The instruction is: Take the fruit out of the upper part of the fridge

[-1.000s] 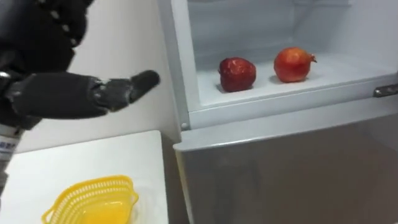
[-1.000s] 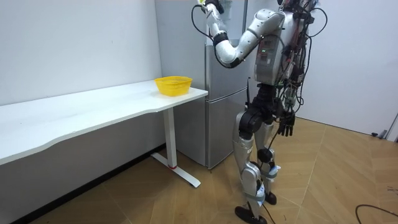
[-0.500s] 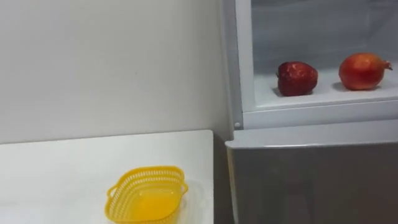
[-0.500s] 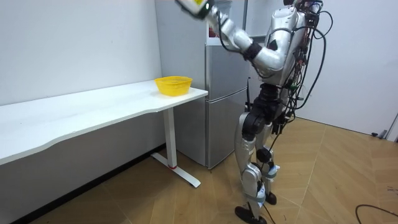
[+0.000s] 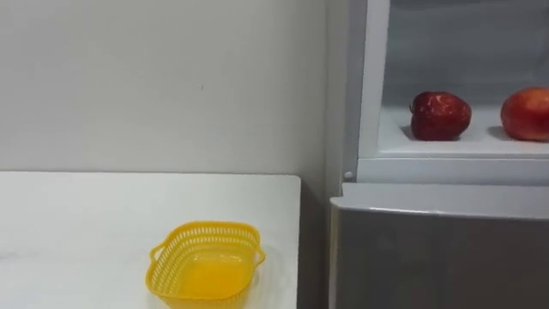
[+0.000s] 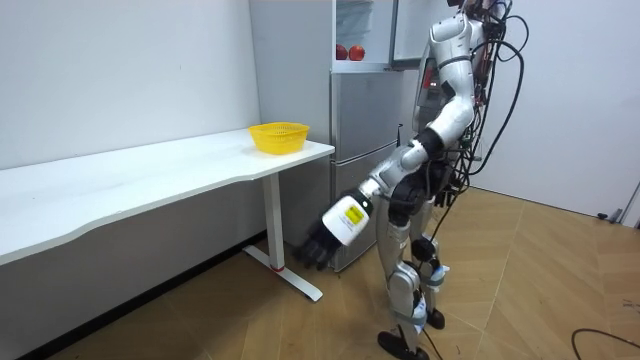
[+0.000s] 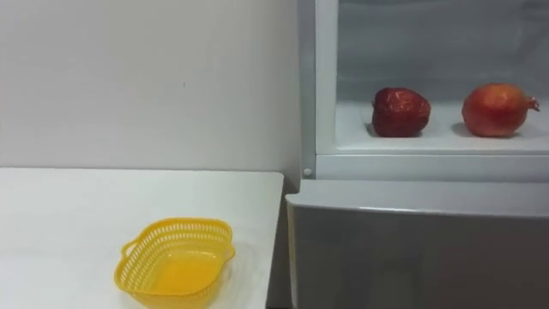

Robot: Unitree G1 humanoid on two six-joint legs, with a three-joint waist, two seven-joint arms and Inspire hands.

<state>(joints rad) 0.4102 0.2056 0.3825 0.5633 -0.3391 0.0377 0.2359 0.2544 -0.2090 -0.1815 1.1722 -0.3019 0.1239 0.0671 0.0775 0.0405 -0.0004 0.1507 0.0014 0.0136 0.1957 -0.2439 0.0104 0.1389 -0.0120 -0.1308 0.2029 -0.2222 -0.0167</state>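
The upper fridge compartment (image 7: 326,163) stands open. On its shelf a dark red apple (image 7: 400,112) lies to the left of a pomegranate (image 7: 495,109), the two a little apart. In the room view I stand in front of the fridge (image 6: 360,150). My left arm hangs down and forward, and my left hand (image 6: 316,249) is low beside the table leg with relaxed fingers, holding nothing. My right hand (image 6: 452,192) hangs by my hip, its fingers unclear.
A white table (image 5: 103,215) adjoins the fridge on my left. Near the table's fridge-side end sits an empty yellow mesh basket (image 5: 204,273). A plain wall runs behind the table. The lower fridge door (image 5: 437,257) is closed.
My left arm has swung from high beside the fridge opening down to knee height. The head view has turned left, so the fruit sits further right in the picture.
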